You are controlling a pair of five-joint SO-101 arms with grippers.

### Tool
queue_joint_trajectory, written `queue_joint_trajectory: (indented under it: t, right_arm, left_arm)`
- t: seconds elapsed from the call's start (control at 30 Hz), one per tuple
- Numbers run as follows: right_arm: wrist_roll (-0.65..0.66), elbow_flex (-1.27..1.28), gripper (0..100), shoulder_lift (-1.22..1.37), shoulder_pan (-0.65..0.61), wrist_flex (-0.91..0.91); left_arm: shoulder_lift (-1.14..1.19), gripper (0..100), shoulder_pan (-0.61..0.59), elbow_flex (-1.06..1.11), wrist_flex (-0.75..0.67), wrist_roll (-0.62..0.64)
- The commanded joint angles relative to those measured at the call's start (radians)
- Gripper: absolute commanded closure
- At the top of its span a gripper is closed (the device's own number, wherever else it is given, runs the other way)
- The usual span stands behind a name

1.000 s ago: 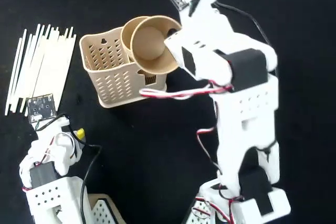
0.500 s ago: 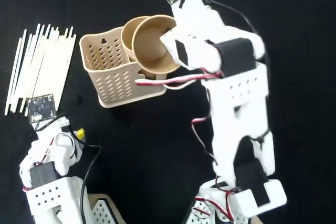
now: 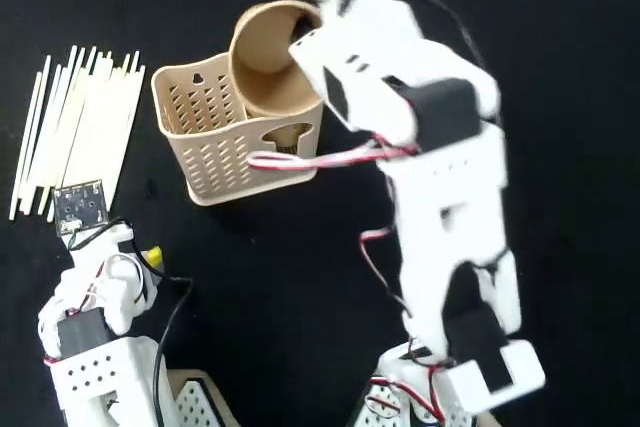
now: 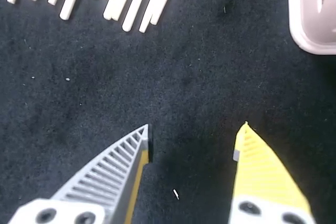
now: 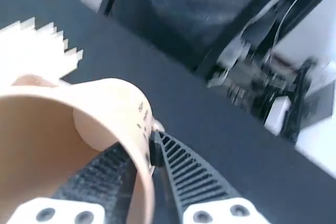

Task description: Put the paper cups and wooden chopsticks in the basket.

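High view gives you the layout. The wooden chopsticks (image 3: 75,127) lie flat in a loose fan on the black worktop (image 3: 560,97), close to its left edge and toward the far side, outside the basket. Nearer to you, at the near left corner, sits your left arm (image 3: 95,297). In the left wrist view, the left gripper (image 4: 196,127) hangs over bare worktop with its grey and yellow fingers spread wide. The chopstick ends lie well apart from the fingertips, and a corner of the basket shows farther off.

Moving right, the beige slotted basket (image 3: 215,142) stands upright left of the worktop's middle, toward the far edge. A paper cup (image 3: 265,47) hangs tilted above the basket's far right corner. Its mouth faces up toward the camera and its lower part is still above the basket's rim. You may have a second cup nested beneath it, but from this angle I cannot tell.

Right again, your right arm (image 3: 440,177) stretches from the near edge up to that cup. The right wrist view shows the right gripper (image 5: 147,145) pinched on the cup's wall at the rim. One black finger is inside the mouth and the other is against the outside.
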Motion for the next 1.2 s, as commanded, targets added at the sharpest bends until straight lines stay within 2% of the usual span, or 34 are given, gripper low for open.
queue_joint_trajectory:
  t: [0.0, 0.47, 0.53, 0.7, 0.77, 0.97, 1.17]
  right_arm:
    - [-0.041, 0.008, 98.7, 0.022, -0.005, -0.021]
    - [-0.046, 0.01, 97.8, 0.054, 0.009, 0.035]
    - [-0.049, 0.007, 91.4, 0.054, 0.011, 0.035]
    - [-0.041, -0.007, 63.2, 0.047, 0.006, 0.015]
    - [-0.041, -0.038, 58.9, 0.047, 0.006, 0.006]
    - [-0.041, -0.213, 63.9, 0.045, 0.006, 0.014]
    - [-0.041, -0.28, 81.3, 0.067, -0.048, -0.006]
  left_arm:
    - [-0.009, 74, 0.004, -0.008, -0.018, 0.011]
    - [-0.009, 74, 0.005, -0.008, -0.018, 0.011]
    - [-0.009, 74, 0.007, -0.008, -0.018, 0.011]
    - [-0.009, 74, 0.007, -0.008, -0.018, 0.011]
    - [-0.009, 74, 0.007, -0.007, -0.018, 0.011]
    - [-0.009, 74, 0.007, -0.001, -0.034, 0.011]
    - [-0.009, 74, 0.007, -0.001, -0.04, 0.011]
